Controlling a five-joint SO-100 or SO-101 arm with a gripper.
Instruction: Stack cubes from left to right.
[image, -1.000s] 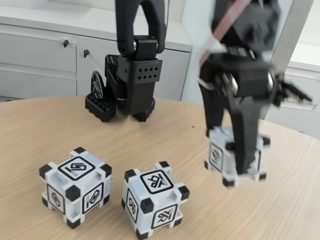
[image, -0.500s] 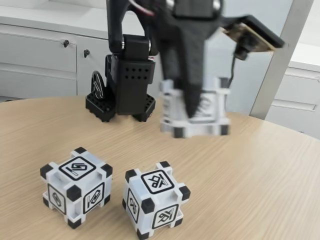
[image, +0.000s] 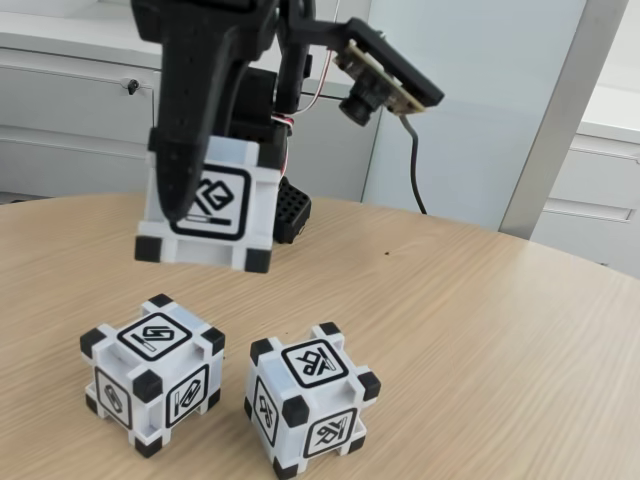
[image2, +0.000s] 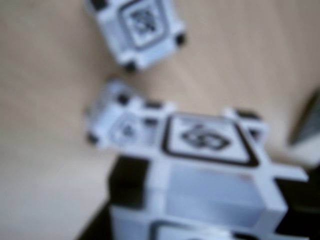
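My gripper (image: 200, 200) is shut on a white cube (image: 215, 205) with black corners, held in the air and tilted a little. It hangs above and slightly behind the left cube (image: 150, 372) on the wooden table. A second cube (image: 310, 395) sits just to the right of that one. One black finger (image: 180, 160) crosses the held cube's front left edge; the other finger is hidden behind it. In the blurred wrist view the held cube (image2: 210, 165) is at the bottom, partly covering one table cube (image2: 112, 120), and the other cube (image2: 137, 27) lies further up.
The arm's black base (image: 290, 210) stands at the back of the round table (image: 480, 330). The wrist camera (image: 380, 80) juts out to the right on its cable. Grey cabinets (image: 70, 110) and a white post (image: 560, 120) stand behind the table.
The gripper lifted the cube off the table's right side and carried it up and to the left, past the middle. It now hangs above the left cube. The two cubes on the table have not moved.
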